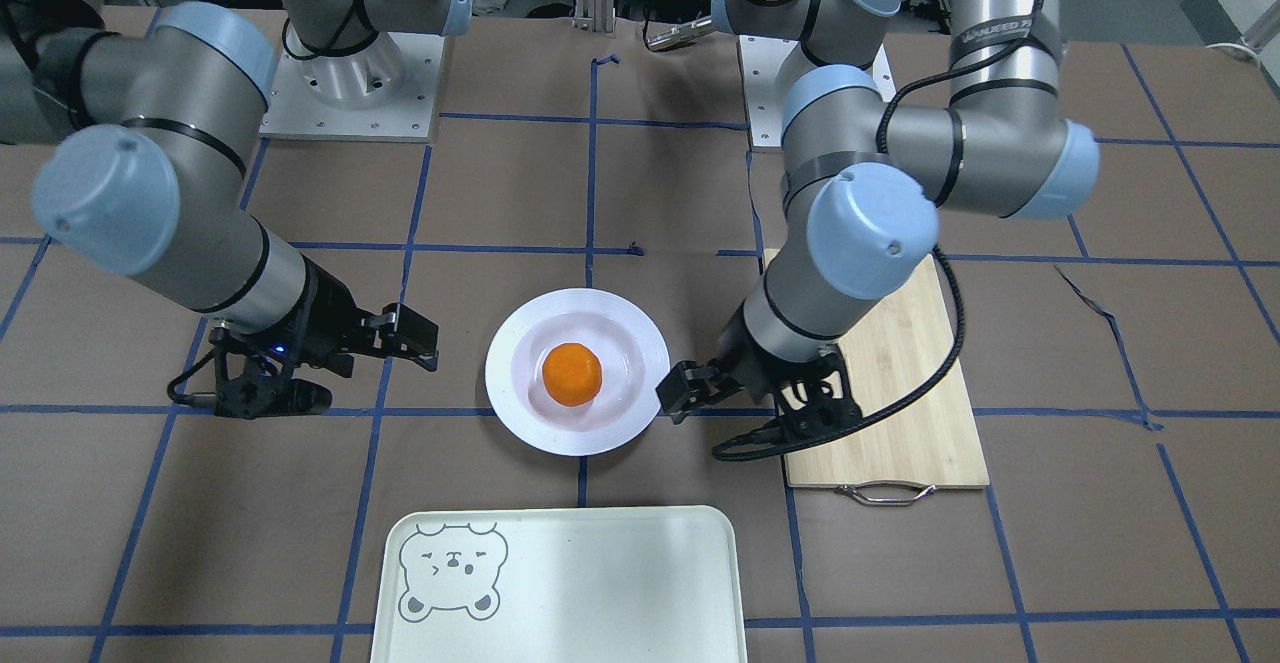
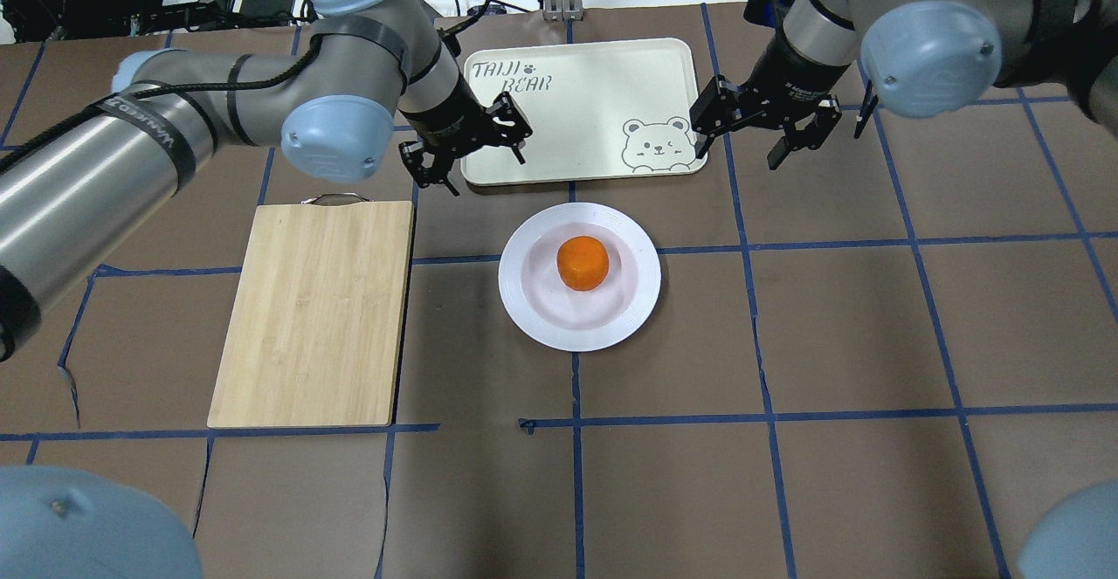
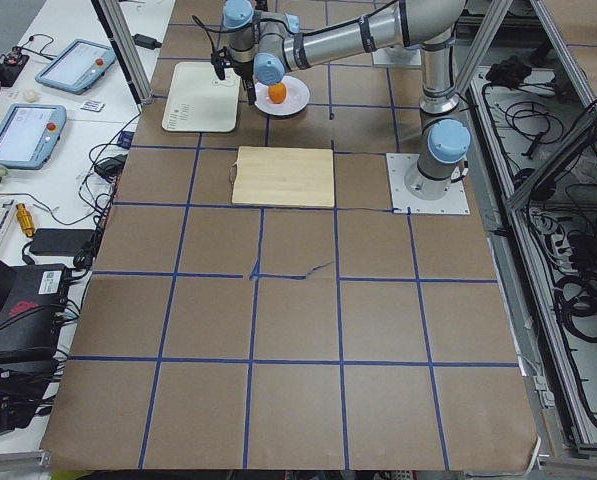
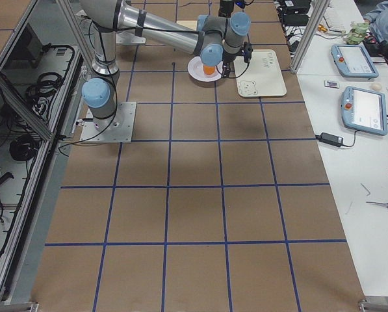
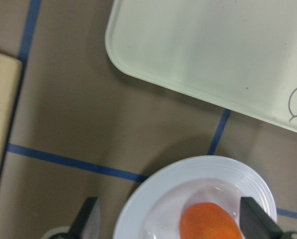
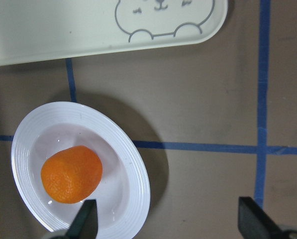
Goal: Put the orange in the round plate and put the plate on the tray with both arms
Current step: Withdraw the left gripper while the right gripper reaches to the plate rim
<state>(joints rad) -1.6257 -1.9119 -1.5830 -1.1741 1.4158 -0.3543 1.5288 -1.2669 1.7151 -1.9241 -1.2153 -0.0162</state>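
The orange (image 1: 572,374) (image 2: 583,262) lies in the sunken centre of the round white plate (image 1: 520,405) (image 2: 526,308), which rests on the brown table. The cream tray (image 1: 600,583) (image 2: 594,90) with a bear drawing sits apart from the plate, on the side far from the robot. My left gripper (image 2: 487,175) (image 1: 685,386) hovers open by the plate's edge; in its wrist view (image 5: 170,221) the orange (image 5: 210,224) sits between the spread fingers. My right gripper (image 2: 738,160) (image 1: 410,335) is open too, a little off the plate's other side, holding nothing (image 6: 168,221).
A bamboo cutting board (image 2: 319,308) (image 1: 900,373) with a metal handle lies flat on the left arm's side, just behind the left gripper. Blue tape lines grid the brown table cover. The arm bases stand at the robot's edge.
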